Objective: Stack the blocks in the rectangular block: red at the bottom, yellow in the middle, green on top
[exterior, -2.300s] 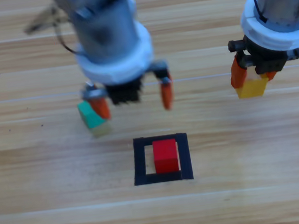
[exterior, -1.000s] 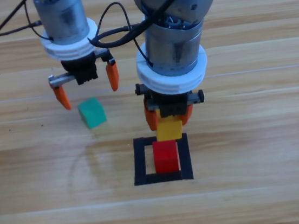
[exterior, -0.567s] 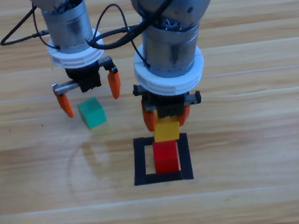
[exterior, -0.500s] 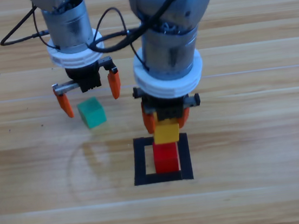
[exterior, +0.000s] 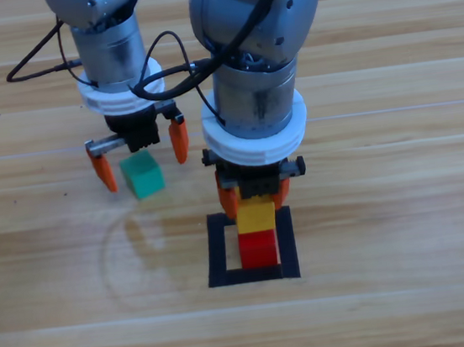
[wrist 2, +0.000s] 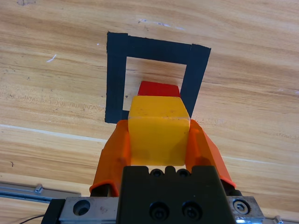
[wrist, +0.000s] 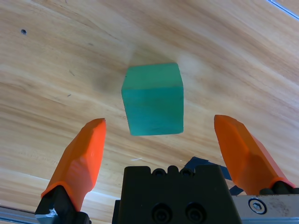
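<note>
1. The right gripper (exterior: pixel 254 198) is clenched on the yellow cube (exterior: pixel 256 216), holding it right over the red cube (exterior: pixel 258 249); whether the 2 touch I cannot tell.
2. Red sits inside the black tape square (exterior: pixel 217 251) on the table (exterior: pixel 408 228).
3. In the right wrist view, yellow (wrist 2: pixel 159 129) is pinched between both jaws, with red (wrist 2: pixel 158 88) just showing beyond it.
4. The left gripper (exterior: pixel 140 152) hangs spread wide around the green cube (exterior: pixel 142 174), touching neither side.
5. Green rests on the wood, left of the square.
</note>
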